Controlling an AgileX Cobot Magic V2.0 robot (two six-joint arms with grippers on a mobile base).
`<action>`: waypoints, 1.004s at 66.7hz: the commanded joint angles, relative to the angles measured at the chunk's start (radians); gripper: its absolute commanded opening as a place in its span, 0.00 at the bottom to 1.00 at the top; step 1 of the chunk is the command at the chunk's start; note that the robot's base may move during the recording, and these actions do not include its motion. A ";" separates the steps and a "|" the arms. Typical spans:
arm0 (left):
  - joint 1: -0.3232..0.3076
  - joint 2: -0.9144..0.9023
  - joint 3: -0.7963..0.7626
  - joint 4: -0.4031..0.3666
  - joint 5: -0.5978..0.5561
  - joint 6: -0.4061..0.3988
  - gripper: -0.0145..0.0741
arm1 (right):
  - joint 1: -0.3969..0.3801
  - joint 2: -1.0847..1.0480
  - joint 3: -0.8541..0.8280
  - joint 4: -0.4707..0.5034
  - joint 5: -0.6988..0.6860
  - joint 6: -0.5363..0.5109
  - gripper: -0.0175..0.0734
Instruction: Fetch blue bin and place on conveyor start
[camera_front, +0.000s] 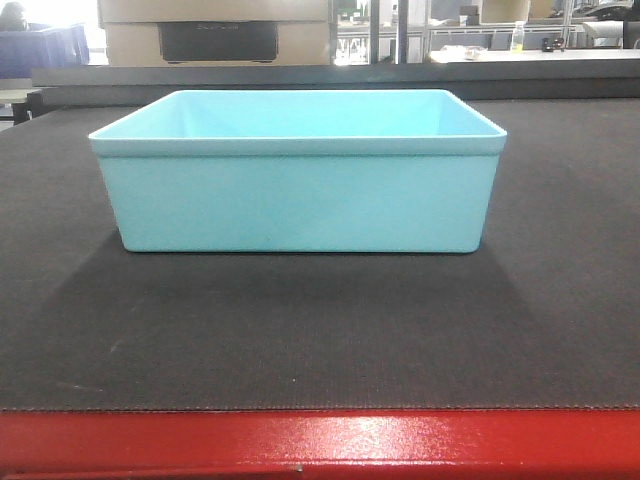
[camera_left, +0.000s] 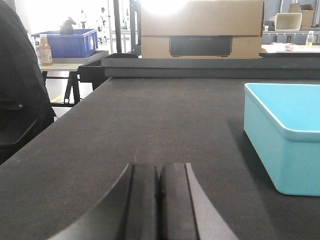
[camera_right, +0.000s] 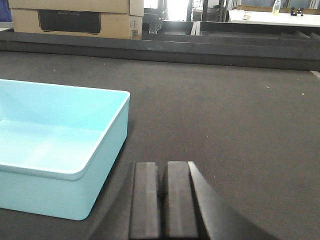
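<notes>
Setting: industrial workshop or logistics test hall. Evidence: a wide dark grey woven conveyor belt (camera_front: 560, 330) edged by a glossy red strip (camera_front: 320, 442); large cardboard cartons (camera_left: 202, 28) stacked beyond the belt's far end; a dark royal-blue storage bin (camera_left: 75, 42) and a bottle (camera_left: 45, 50) on a side counter (camera_left: 75, 63) with metal legs. Further back: white worktops (camera_right: 275, 17) carrying small bottles, metal framing, bright daylight from windows.

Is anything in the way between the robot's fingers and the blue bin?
Nothing visible. The blue bin sits empty on the belt, with only bare belt between it and the left gripper and right gripper, both shut.
</notes>
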 joint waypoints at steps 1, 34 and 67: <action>0.000 -0.007 -0.001 0.000 -0.018 0.002 0.04 | -0.019 -0.030 0.002 0.000 -0.022 -0.024 0.01; 0.000 -0.007 -0.001 0.000 -0.018 0.002 0.04 | -0.125 -0.497 0.393 0.063 -0.079 -0.104 0.01; 0.000 -0.007 -0.001 0.000 -0.020 0.002 0.04 | -0.127 -0.497 0.397 0.066 -0.151 -0.104 0.01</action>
